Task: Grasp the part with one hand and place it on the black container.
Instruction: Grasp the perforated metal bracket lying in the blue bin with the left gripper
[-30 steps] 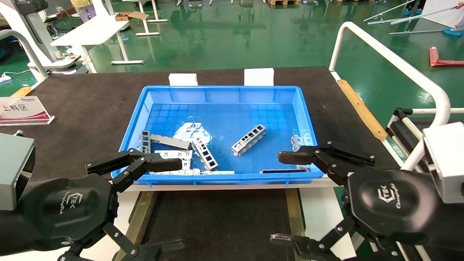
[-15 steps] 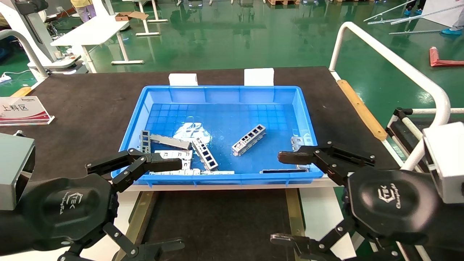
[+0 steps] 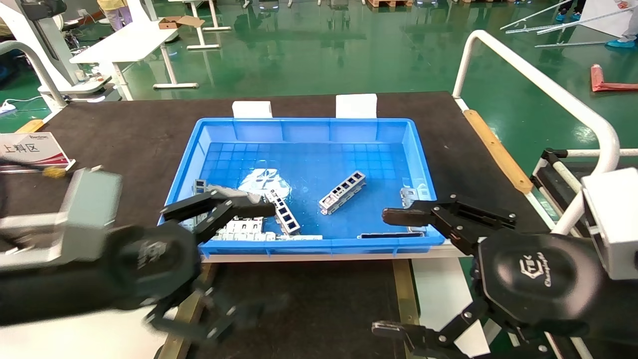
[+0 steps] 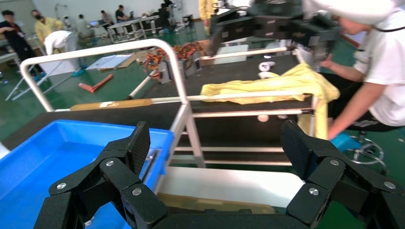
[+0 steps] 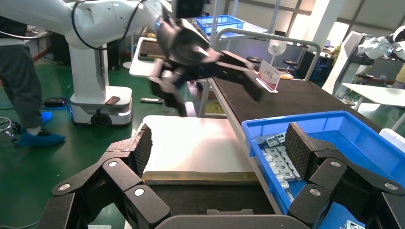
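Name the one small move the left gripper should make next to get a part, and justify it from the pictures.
Probably carry the open left gripper forward over the blue crate and lower it onto a ladder-like part. It holds nothing, the parts lie in the crate, and the black container is bare. The right gripper hangs open, idle.

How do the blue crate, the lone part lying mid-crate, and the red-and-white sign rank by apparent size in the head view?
1. Blue crate, clearly largest.
2. Sign, partly cut off.
3. Part.
The sign and part look close, so that order is unsure.
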